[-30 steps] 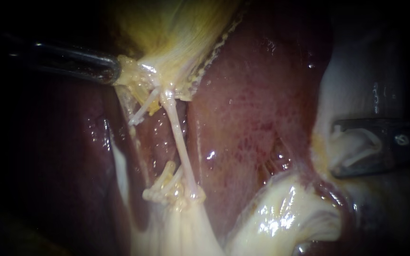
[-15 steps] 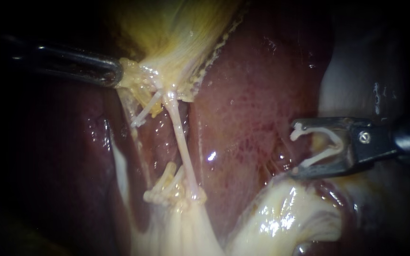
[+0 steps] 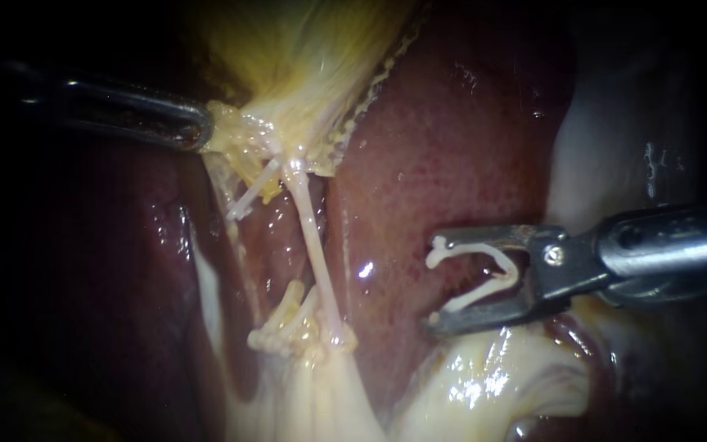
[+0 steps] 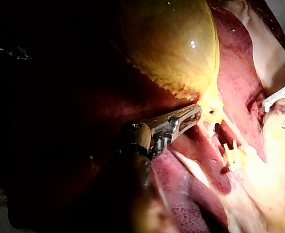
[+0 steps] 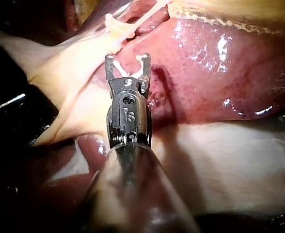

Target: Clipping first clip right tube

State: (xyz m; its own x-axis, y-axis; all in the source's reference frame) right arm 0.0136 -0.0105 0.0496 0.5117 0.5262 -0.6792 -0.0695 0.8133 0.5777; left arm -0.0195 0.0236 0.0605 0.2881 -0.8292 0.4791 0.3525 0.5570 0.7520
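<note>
Left instrument [image 3: 203, 131]: jaws clamped on the gallbladder [image 3: 304, 57] at its narrow lower end. Right instrument [image 3: 435, 282]: jaws spread wide, holding an unclosed white clip [image 3: 472, 293] between them, over the liver [image 3: 452, 164]. Right tube [image 3: 312, 245] runs taut and bare, apart from the clip, on its left in the endoscope view.

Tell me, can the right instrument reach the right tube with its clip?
Probably yes: only bare liver lies between the clip in the right instrument and the right tube, stretched free while the left instrument holds the gallbladder.
</note>
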